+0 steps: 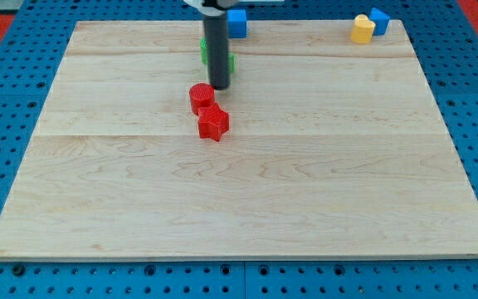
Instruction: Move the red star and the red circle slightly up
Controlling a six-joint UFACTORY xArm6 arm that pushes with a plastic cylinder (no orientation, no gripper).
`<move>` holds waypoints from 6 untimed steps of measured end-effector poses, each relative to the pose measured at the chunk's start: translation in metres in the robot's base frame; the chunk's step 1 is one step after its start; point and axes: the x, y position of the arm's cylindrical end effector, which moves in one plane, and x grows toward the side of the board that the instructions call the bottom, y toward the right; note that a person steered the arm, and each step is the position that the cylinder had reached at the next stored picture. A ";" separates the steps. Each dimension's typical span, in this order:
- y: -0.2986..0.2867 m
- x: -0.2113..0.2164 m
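A: Red star [213,124] and red circle [201,97], where are they found?

B: Touching each other, the circle just up-left of the star, both left of centre on the bench [305,208].

A: And the tip [219,86]?

B: It is set just above-right of the circle, hiding a green block [230,61]. No claw is fitted, so its state cannot be told.

A: Any long axis?

B: None on either; the pair is lined diagonally. An upward push would need the tip below the star.

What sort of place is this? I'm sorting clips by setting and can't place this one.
Probably a robotics lab bench: a wooden board lies on a blue perforated base, with small blocks such as the red star and red circle. My tip sits just above the circle.
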 end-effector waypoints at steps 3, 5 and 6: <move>-0.044 0.122; -0.068 0.101; -0.068 0.073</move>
